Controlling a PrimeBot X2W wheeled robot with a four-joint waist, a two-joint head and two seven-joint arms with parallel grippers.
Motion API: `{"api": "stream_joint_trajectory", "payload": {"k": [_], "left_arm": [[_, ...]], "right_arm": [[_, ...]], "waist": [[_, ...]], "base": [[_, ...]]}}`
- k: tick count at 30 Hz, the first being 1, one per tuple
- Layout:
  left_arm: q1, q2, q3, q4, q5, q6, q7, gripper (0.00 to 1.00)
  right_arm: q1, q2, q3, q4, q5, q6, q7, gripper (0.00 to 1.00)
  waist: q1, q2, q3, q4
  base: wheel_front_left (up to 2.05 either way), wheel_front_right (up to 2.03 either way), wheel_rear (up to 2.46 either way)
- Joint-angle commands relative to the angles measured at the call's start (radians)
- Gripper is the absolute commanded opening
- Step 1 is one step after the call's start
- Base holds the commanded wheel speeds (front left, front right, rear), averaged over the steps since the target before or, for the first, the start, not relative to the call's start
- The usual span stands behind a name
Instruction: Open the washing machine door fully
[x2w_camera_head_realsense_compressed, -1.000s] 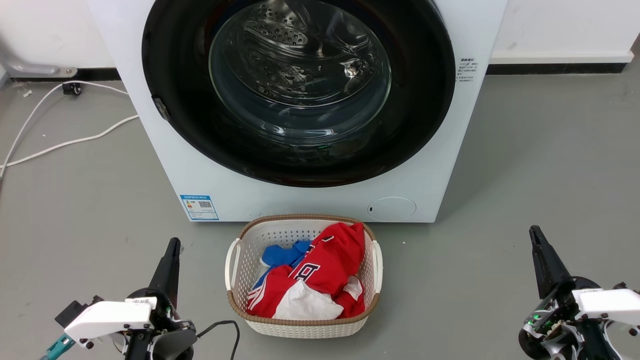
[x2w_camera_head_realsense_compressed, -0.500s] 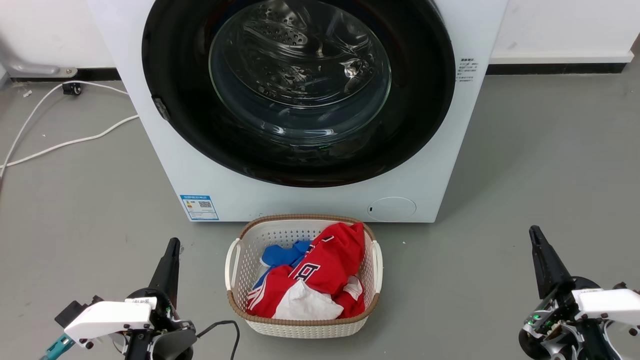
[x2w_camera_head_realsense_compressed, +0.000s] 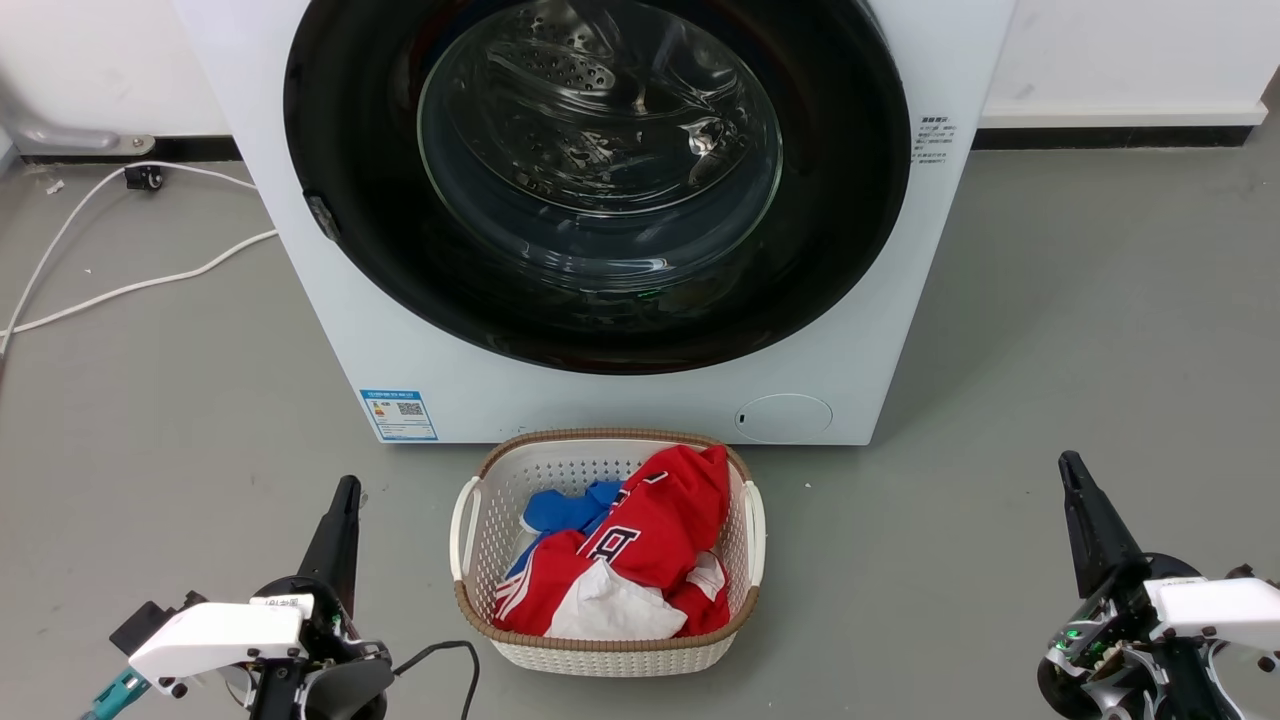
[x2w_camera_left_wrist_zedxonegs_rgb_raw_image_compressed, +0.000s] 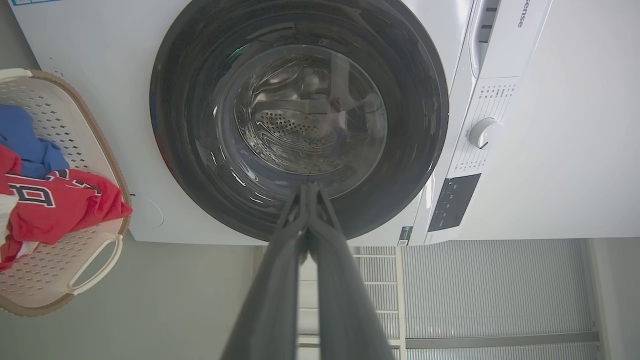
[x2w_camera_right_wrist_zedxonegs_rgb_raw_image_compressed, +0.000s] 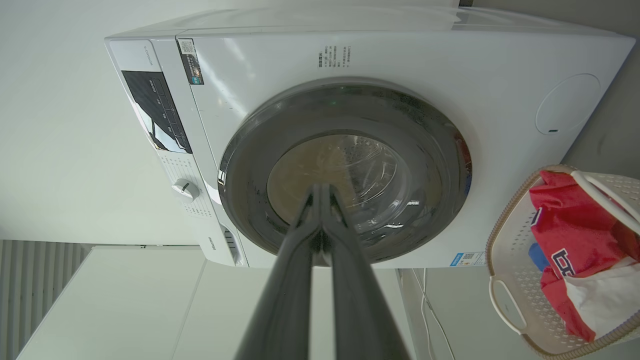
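The white washing machine (x2w_camera_head_realsense_compressed: 330, 300) stands straight ahead on the grey floor. Its washing machine door (x2w_camera_head_realsense_compressed: 830, 250), a large black disc with a clear glass bowl window, lies flat against the front, closed; the door (x2w_camera_left_wrist_zedxonegs_rgb_raw_image_compressed: 190, 165) and the door (x2w_camera_right_wrist_zedxonegs_rgb_raw_image_compressed: 250, 165) also face each wrist camera. My left gripper (x2w_camera_head_realsense_compressed: 347, 486) hovers low at the lower left, fingers pressed together, well short of the machine. My right gripper (x2w_camera_head_realsense_compressed: 1068, 462) hovers at the lower right, also shut and empty. In the wrist views the left gripper (x2w_camera_left_wrist_zedxonegs_rgb_raw_image_compressed: 310, 186) and right gripper (x2w_camera_right_wrist_zedxonegs_rgb_raw_image_compressed: 322, 187) point at the door from a distance.
A white laundry basket (x2w_camera_head_realsense_compressed: 470, 520) with red, blue and white clothes sits on the floor in front of the machine, between my grippers. White cables (x2w_camera_head_realsense_compressed: 120, 290) trail across the floor at the left. A wall runs behind the machine.
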Motion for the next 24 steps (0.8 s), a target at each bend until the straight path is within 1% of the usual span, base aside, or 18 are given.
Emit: {"api": "stream_joint_trajectory", "payload": {"k": [1,8,9,12,18,24], "left_arm": [[-0.01,0.0,0.002,0.0,0.003,-0.003,0.003,0.0],[-0.01,-0.001,0.003,0.0,0.005,-0.003,0.003,0.0],[0.001,-0.001,0.001,0.003,0.0,0.0,0.002,1.0],[0.011,-0.004,-0.001,0.015,0.001,0.001,0.001,1.0],[0.015,-0.005,-0.033,-0.004,0.008,0.001,-0.028,1.0],[0.017,-0.003,-0.066,-0.032,0.048,0.0,-0.063,1.0]], "right_arm": [[-0.015,0.003,-0.001,0.0,-0.005,0.003,0.004,0.0],[-0.015,0.004,-0.002,0.0,-0.005,0.003,0.003,0.0],[0.002,0.001,-0.001,0.002,-0.001,0.0,0.002,1.0],[0.012,0.002,0.001,0.013,-0.001,0.0,0.001,1.0],[0.027,0.003,0.022,-0.015,-0.002,0.0,-0.029,1.0],[0.04,-0.002,0.047,-0.043,-0.05,0.0,-0.064,1.0]], "waist": [[0.0,0.0,0.0,0.0],[0.0,0.0,0.0,0.0],[0.0,0.0,0.0,0.0],[0.0,0.0,0.0,0.0],[0.0,0.0,0.001,0.0],[0.0,0.0,0.001,0.006]], "base": [[0.0,0.0,0.0],[0.0,0.0,0.0],[0.0,0.0,0.0],[0.0,0.0,0.0],[0.0,0.0,0.0],[0.0,0.0,0.0]]}}
